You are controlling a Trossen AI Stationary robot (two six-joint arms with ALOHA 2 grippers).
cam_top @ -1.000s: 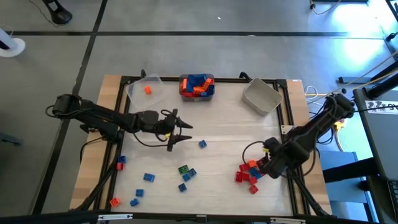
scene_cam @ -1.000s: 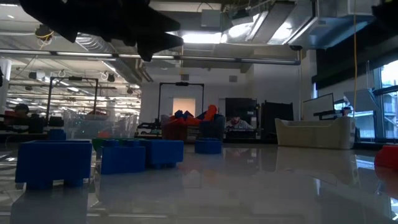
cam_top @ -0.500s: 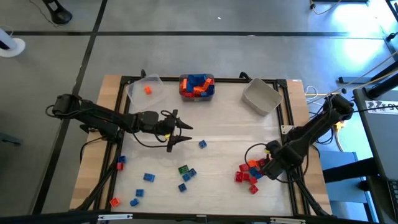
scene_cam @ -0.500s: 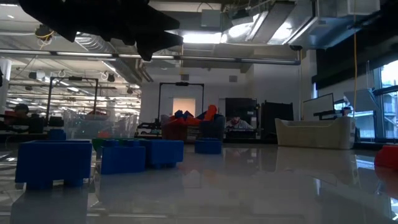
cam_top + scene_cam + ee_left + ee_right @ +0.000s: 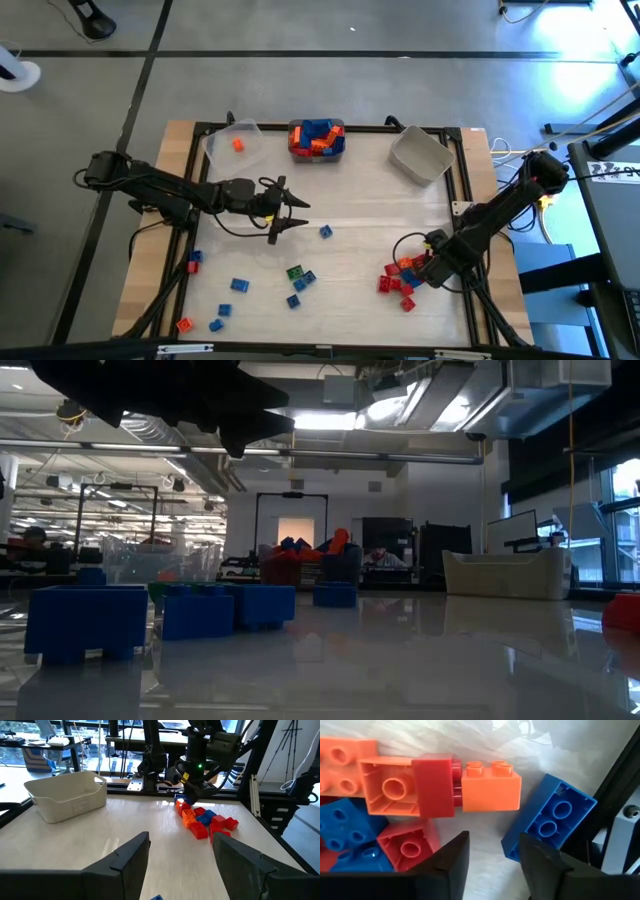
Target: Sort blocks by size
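The right gripper (image 5: 428,268) hangs over the red and orange blocks (image 5: 400,280), jaws apart; it should straddle one block squarely. The left gripper (image 5: 291,215) waits mid-table, jaws apart.

Robotics lab, exposed ceiling ducts (image 5: 440,400), tripods (image 5: 295,740), workbenches (image 5: 60,565) behind table (image 5: 360,215)

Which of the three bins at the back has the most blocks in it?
The middle bin, heaped with blue and orange blocks. The clear bin holds one; the grey bin looks empty.
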